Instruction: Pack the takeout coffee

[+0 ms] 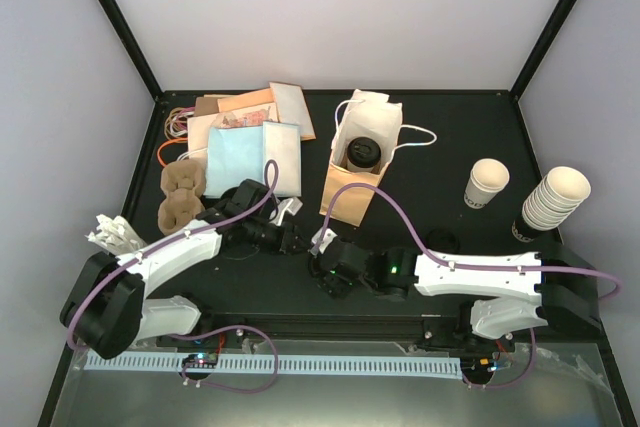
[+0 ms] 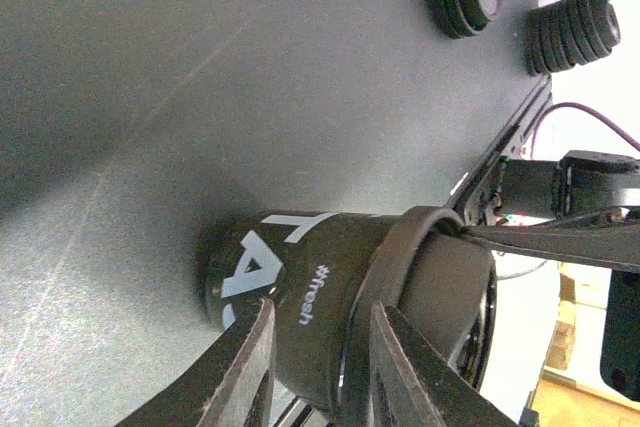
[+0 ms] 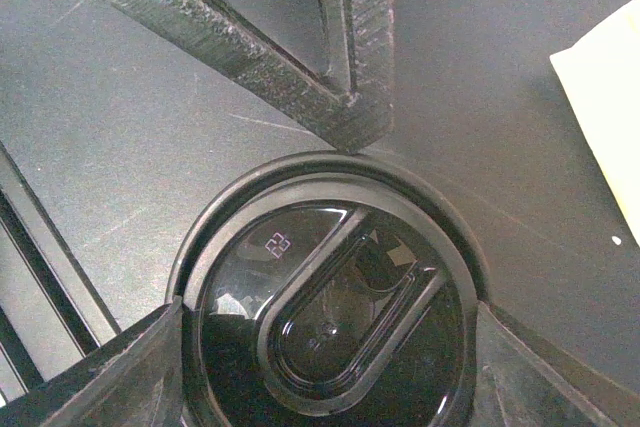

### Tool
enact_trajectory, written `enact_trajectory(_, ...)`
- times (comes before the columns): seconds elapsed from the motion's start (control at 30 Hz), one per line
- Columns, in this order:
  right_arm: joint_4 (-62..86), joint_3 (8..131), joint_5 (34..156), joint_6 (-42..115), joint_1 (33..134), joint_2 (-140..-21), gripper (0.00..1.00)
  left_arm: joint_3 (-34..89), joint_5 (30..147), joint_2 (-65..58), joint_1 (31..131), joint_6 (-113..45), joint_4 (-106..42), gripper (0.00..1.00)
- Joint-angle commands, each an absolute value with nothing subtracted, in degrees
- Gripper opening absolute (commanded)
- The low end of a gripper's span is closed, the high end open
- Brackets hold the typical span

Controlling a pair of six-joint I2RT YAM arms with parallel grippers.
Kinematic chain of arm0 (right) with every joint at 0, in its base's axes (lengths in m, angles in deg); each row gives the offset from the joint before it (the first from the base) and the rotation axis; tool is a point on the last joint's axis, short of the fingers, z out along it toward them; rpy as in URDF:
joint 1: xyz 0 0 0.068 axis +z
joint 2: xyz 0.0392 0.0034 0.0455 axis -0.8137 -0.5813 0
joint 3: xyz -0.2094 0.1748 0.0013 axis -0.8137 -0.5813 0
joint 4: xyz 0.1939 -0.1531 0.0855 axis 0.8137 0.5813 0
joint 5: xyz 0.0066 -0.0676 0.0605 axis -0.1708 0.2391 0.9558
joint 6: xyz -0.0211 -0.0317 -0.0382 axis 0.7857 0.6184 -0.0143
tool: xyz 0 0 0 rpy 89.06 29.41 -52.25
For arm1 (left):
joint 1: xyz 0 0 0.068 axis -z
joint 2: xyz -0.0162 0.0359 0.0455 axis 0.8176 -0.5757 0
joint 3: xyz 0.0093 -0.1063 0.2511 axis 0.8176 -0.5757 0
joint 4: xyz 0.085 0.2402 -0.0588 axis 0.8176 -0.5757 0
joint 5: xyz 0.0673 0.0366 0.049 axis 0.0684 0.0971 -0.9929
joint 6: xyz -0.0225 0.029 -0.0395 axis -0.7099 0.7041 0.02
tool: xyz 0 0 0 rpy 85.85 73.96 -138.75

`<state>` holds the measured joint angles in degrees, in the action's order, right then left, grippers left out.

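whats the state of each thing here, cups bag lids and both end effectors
takeout coffee: upright on the table, lid on
right end effector: closed on the coffee's lid rim
left end effector: open, against the cup's side
paper bag: upright, open, lidded cup inside
single cup: upright, no lid
cup stack: nested, no lids
loose lids: stacked on the table

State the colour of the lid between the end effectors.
Glossy black lid; clearest in the right wrist view.

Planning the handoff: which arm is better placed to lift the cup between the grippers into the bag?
Probably right: the right gripper clasps the lidded cup from above, suiting a drop into the open bag; the left gripper meets its side.
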<state>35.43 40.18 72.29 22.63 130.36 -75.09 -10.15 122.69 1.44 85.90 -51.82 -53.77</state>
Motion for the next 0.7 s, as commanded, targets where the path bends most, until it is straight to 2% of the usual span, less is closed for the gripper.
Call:
enact_trajectory(0.0,42.1,38.2,75.8,22.9,131.0,-78.4,0.72,-10.3,126.9,1.6,85.5,-51.0,-50.9,0.29)
enact_trajectory(0.2,42.4,38.4,75.8,23.0,131.0,-78.6,0.72,-10.7,126.7,2.6,85.5,-52.7,-48.9,0.29)
enact_trajectory(0.4,42.5,38.5,75.8,23.0,130.9,-78.7,0.72,-10.9,127.4,0.8,85.6,-51.1,-50.5,0.23)
enact_trajectory(0.67,42.4,38.6,75.9,23.0,130.9,-79.3,0.72,-12.6,130.2,0.2,85.6,-50.1,-50.1,0.22)
